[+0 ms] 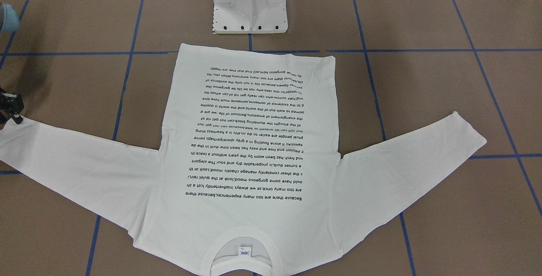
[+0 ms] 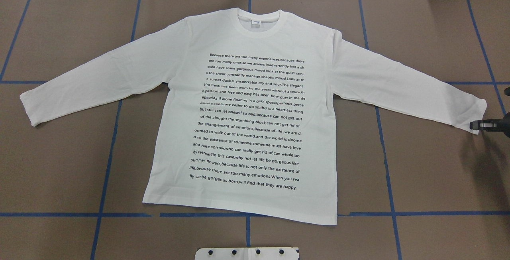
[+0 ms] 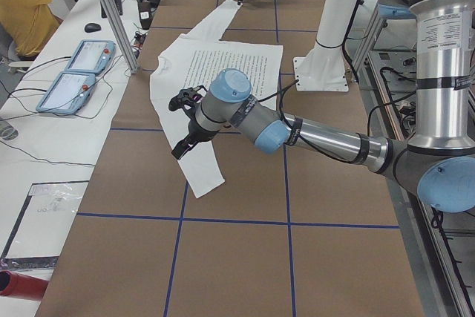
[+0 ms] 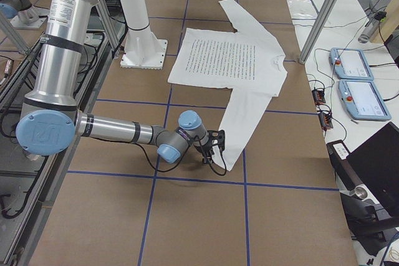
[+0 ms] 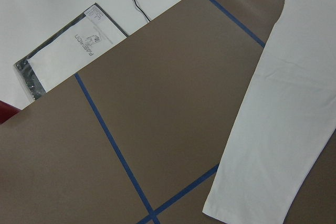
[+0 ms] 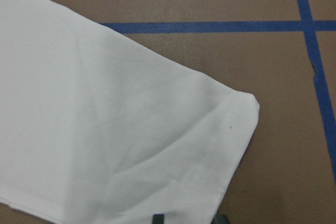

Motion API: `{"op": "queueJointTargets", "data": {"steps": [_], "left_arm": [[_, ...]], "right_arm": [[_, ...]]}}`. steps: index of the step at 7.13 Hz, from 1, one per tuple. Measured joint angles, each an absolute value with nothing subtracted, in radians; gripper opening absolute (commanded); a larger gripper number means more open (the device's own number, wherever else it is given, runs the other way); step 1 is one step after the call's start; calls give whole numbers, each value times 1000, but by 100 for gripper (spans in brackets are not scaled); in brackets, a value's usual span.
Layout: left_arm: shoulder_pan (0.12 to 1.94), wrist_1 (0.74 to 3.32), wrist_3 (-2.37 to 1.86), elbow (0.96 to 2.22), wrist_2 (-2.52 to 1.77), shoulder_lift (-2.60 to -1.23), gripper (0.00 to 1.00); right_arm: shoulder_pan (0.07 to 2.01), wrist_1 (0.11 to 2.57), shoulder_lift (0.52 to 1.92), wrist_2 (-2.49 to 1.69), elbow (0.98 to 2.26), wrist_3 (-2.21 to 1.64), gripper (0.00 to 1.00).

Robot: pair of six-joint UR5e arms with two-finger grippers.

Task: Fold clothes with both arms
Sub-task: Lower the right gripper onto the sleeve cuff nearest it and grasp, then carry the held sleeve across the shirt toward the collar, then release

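The white long-sleeved T-shirt [image 2: 247, 104] lies flat on the brown table with its black text side up, both sleeves spread and its collar [image 2: 259, 22] away from the robot. My right gripper [image 2: 475, 125] is low at the right sleeve's cuff [image 6: 231, 114]. In the right wrist view its two fingertips [image 6: 157, 217] stand apart at the cuff's edge, half open and closing. My left gripper [image 3: 182, 146] hovers above the left sleeve [image 3: 197, 161]; it shows only in the exterior left view, so I cannot tell its state. The left wrist view shows that sleeve's end [image 5: 273, 145] below.
The white metal pedestal [image 1: 250, 5] stands just beyond the shirt's hem. Blue tape lines cross the table. A side bench holds two pendants [image 3: 74, 72], a plastic packet [image 5: 63, 51] and cables; a person in a yellow shirt [image 3: 22, 5] sits there. A metal post [image 3: 111, 12] rises by the table's edge.
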State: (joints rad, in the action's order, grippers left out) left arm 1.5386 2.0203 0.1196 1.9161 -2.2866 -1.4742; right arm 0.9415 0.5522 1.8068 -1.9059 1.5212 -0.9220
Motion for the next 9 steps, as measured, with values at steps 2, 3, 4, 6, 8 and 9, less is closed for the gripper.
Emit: {"op": "queueJointTargets", "data": {"steps": [2,3,4,6,8,9], "left_arm": [[1539,2020,121,1917,-2287,-1474,100],[1539,2020,121,1917,-2287,-1474,100],[1539,2020,121,1917,-2287,-1474,100],[1539,2020,121,1917,-2287,-1474,100],[1539,2020,121,1917,-2287,-1472,100],[1540,2020,121,1917,-2287,-1471,100]], "right_arm": [[940,553,1804,-1906,1527,-920,0],[943,557,1800,-1911,1545,-916,0],[962,576,1797,-1925,1577,-911,0],[1028,734,1773,-1960,1719,-907,0],[1059,1080,1624,-1960,1889,-908,0],[1054,1245,1496,-1945,1925,-912,0]]}}
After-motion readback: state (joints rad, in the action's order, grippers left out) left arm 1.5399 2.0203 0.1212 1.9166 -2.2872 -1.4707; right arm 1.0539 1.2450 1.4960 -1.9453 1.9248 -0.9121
